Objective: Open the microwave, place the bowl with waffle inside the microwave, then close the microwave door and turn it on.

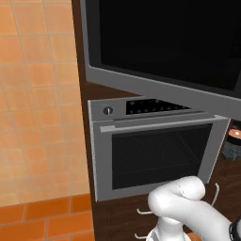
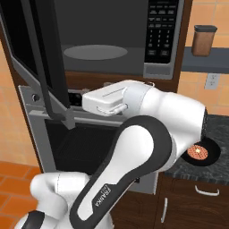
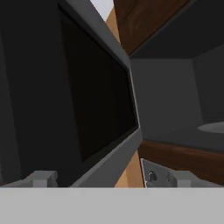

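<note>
From my station I find the microwave door (image 2: 38, 53) swung out to the left, and the microwave (image 2: 96, 38) cavity stands exposed with its glass turntable (image 2: 95, 52) bare. I judge the opening step still under way, with the door yet to be pushed further open. Loading the bowl, shutting the door and starting the appliance all remain.

The bowl (image 2: 206, 153) sits on the dark worktop (image 2: 219, 129) to the right, partly hidden behind the arm's elbow, with the waffle (image 2: 198, 152) lying in it. It is untouched and well apart from the hand.

In the hand view the two finger tips (image 3: 41, 178) stand wide apart at the bottom with nothing between them; the jaws are fully spread and empty, facing the gap between door and cavity.

Clearances: the door's lower corner hangs just above the oven (image 1: 150, 153) top, close beside the wrist. The cavity mouth is roomy, but I expect the swing toward the bowl must clear that door edge and the cabinet (image 2: 184, 31) side by the keypad (image 2: 159, 29).
</note>
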{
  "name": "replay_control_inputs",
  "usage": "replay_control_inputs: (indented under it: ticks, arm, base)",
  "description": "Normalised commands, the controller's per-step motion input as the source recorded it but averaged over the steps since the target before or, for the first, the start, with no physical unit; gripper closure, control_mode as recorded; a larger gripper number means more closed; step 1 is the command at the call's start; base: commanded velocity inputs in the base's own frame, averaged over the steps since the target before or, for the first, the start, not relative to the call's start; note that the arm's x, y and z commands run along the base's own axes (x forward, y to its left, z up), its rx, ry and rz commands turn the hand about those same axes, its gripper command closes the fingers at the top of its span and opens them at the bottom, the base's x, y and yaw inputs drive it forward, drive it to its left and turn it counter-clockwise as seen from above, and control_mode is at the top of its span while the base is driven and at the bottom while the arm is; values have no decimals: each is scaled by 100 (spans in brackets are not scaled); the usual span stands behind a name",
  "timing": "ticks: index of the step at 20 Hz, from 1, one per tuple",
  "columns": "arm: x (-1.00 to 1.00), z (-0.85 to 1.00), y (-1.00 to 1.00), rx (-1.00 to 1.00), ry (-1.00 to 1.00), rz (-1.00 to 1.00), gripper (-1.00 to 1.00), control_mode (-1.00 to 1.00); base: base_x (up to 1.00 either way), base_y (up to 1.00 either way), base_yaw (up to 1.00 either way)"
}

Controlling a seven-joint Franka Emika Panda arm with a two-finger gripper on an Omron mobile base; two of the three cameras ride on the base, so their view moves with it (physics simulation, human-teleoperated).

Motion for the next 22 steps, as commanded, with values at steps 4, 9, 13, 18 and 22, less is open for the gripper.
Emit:
replay_control_inputs:
  ticks: [4,9,13,18,22]
  arm:
    - [26,-4,44,0,0,-4,-100,-100]
    - [-11,0,30,0,0,-1,-100,-100]
    - [-57,0,61,0,0,0,-100,-100]
    - [-74,0,72,0,0,0,-100,-100]
    - [-57,0,87,0,1,0,-100,-100]
  base:
    - [0,0,0]
    - [0,0,0]
    - [0,0,0]
    - [0,0,0]
    - [0,0,0]
